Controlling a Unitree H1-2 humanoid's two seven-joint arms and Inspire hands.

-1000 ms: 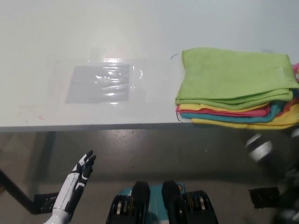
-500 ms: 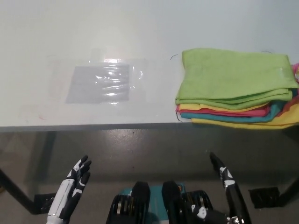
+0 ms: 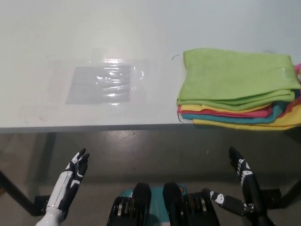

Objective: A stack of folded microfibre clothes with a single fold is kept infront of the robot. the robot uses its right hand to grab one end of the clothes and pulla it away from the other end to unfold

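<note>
A stack of folded microfibre cloths (image 3: 237, 89) lies at the table's right front, a green cloth (image 3: 235, 77) on top with yellow, pink and teal ones beneath. The stack's right end runs off the picture. My black right hand (image 3: 244, 176) is below the table edge at the lower right, fingers straight and apart, holding nothing, well short of the stack. My white left hand (image 3: 70, 181) rests at the lower left, also below the table, open and empty.
The white table (image 3: 94, 28) fills the upper picture; its front edge runs across at about mid-height. A shiny clear plastic patch (image 3: 101, 84) lies flat left of centre. Dark floor and a table leg (image 3: 16, 195) show below.
My right hand swung into view at the lower right, then shifted right and slightly higher in the picture. My left hand shifted a little to the left. The cloths have not moved.
</note>
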